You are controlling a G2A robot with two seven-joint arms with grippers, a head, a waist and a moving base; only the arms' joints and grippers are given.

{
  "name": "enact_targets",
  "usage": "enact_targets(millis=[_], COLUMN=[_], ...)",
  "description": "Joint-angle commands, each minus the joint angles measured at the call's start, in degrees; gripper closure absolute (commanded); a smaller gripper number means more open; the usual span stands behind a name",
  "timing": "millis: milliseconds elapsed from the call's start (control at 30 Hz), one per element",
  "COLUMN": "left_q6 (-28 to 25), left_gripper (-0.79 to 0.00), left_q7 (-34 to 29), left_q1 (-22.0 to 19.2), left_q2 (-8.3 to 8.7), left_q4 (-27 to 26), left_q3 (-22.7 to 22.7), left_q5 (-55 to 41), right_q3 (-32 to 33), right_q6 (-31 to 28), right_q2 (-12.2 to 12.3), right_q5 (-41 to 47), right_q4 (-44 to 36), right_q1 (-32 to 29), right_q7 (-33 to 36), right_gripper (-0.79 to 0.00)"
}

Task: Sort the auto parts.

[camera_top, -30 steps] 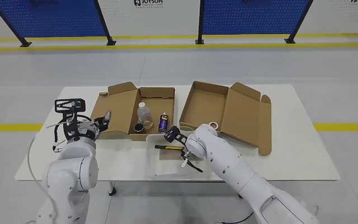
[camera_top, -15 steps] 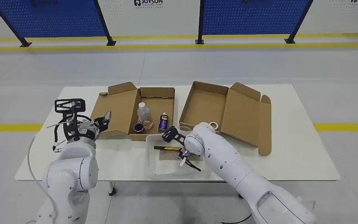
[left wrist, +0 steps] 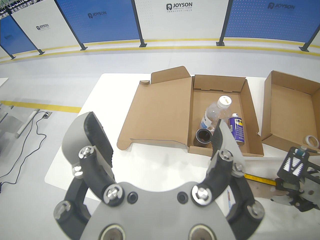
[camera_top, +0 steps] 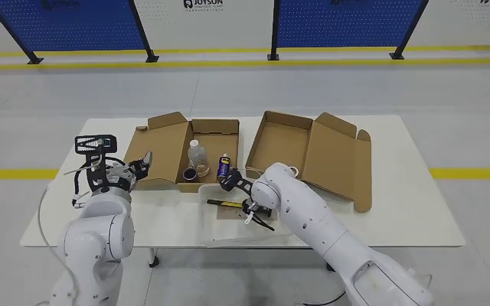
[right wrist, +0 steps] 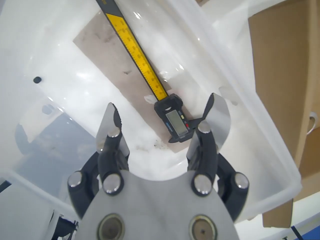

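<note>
**Sorting lot: one caliper outstanding, both my tools unloaded.**

Right tool, fingers apart, hangs over the head of the caliper, which lies in the clear bin at the middle of the desk's near edge. Left tool, fingers apart, holds nothing above the desk's left end. Filed, by my judgement: bottle, spray can and dark sleeve in the left box; tape roll in the right box. Remaining: the caliper. White desk; grey floor, yellow lines, blue-and-white partitions behind.
</note>
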Motion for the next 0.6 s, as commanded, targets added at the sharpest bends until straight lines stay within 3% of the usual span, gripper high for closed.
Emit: enact_targets(millis=[0,233,433,567], left_q6=[0.0,0.0,0.0,0.0], left_gripper=[-0.785,-0.785,-0.785,-0.785], left_q7=[0.0,0.0,0.0,0.0], left_q1=[0.0,0.0,0.0,0.0], left_q2=[0.0,0.0,0.0,0.0], left_q4=[0.0,0.0,0.0,0.0], left_q3=[0.0,0.0,0.0,0.0], left_q5=[0.0,0.0,0.0,0.0], right_q3=[-0.2,-0.4,-0.4,0.5], right_q6=[0.0,-1.3,-2.3,-2.9], right_q2=[0.0,-0.4,-0.5,-0.4], right_q5=[-0.7,0.6,1.7,4.7], right_q4=[0.8,2.8,2.3,-0.1], right_q1=[0.0,0.0,-0.2,-1.1], right_q7=[0.0,0.1,2.3,4.7], right_gripper=[-0.597,-0.502,-0.483,-0.523])
